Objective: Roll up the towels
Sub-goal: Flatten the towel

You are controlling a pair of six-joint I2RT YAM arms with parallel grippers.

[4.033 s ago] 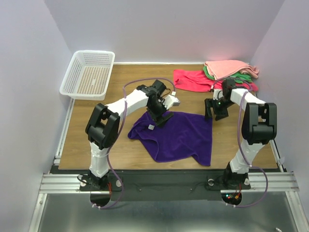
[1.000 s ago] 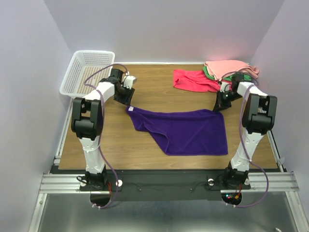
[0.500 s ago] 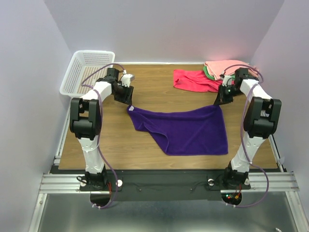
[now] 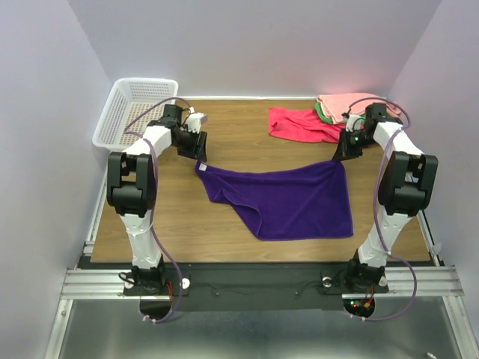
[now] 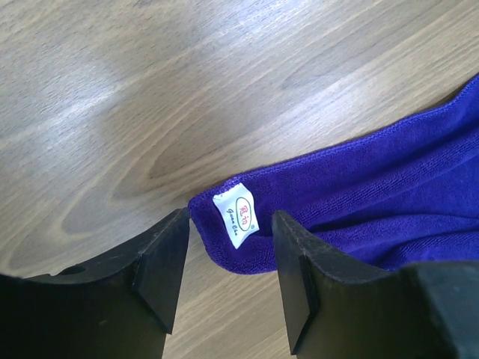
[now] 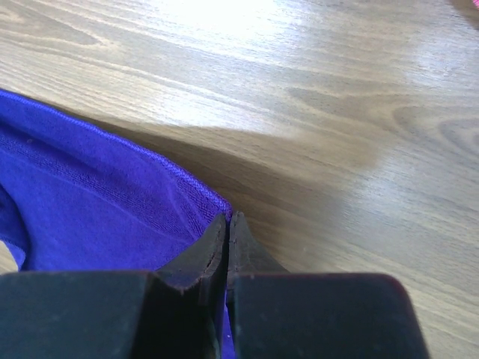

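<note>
The purple towel (image 4: 292, 198) lies spread across the middle of the table, its near left part folded under. Its far left corner with the white tag (image 5: 236, 220) rests flat on the wood. My left gripper (image 4: 196, 149) stands open just behind it, and the corner reaches between the fingers (image 5: 161, 273) ungripped. My right gripper (image 4: 341, 152) is shut on the towel's far right corner (image 6: 198, 202), a little above the table. A red towel (image 4: 296, 123) lies at the back right, with salmon-pink (image 4: 352, 105) and green (image 4: 323, 112) towels piled beside it.
A white mesh basket (image 4: 120, 120) sits at the table's back left corner, close to my left arm. The towel pile lies just behind my right arm. Purple walls close the table in on three sides.
Both grippers drew apart and stretched the crumpled purple towel wide. In the last second the right gripper carried its corner a little farther back; the left barely moved.
</note>
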